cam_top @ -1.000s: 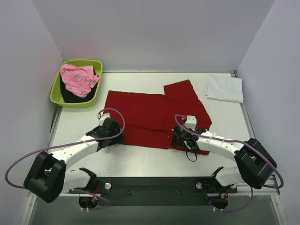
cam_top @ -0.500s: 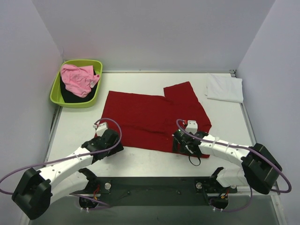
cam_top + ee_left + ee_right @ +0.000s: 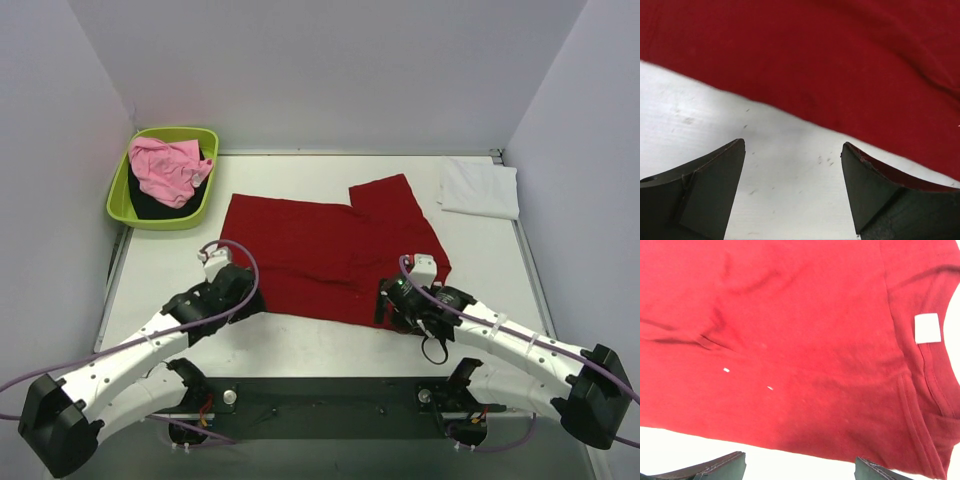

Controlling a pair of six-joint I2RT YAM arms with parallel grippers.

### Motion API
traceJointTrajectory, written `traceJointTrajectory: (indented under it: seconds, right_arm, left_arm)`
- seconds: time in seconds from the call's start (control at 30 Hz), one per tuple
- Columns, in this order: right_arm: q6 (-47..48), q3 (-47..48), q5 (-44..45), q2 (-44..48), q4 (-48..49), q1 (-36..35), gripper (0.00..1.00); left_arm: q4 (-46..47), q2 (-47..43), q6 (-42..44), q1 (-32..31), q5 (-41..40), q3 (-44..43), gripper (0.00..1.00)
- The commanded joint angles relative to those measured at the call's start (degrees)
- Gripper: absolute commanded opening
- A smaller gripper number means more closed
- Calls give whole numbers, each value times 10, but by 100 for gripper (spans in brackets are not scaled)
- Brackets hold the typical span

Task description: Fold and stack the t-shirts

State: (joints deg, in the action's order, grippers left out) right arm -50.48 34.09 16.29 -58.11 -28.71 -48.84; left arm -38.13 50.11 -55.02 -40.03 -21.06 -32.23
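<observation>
The left gripper (image 3: 792, 155) and right gripper (image 3: 800, 462) both stand with jaws spread, empty. The deep red t-shirt (image 3: 320, 260) lies flat just ahead of both, its near hem within reach, probably so each can pinch it for folding.

Lime-green plastic tub (image 3: 165, 224) at far left corner of white table (image 3: 330, 340)

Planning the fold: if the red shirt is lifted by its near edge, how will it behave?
Probably floppy: the red shirt lies flat with soft creases, so it should drape and sag where unsupported, and bunch if pushed. Likely light, as it looks like thin cloth.
</observation>
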Motion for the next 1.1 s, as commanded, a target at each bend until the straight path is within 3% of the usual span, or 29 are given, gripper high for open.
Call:
traceJointTrajectory:
  seconds: [0.0,0.2,0.43,0.73,1.07]
  right_arm:
    - [25,38,30,3,-21,-6,89]
    - [34,30,15,12,4,-12,90]
    - [34,-3,8,34,21,-19,90]
    - [41,-4,2,36,21,-18,90]
    - [44,8,1,27,19,-18,90]
  left_arm:
    - [140,65,51,-2,14,-30,91]
    - [297,160,72,1,51,-11,98]
    - [394,216,96,11,48,12,97]
    - [389,248,82,15,44,35,97]
    - [382,201,22,-22,51,130,97]
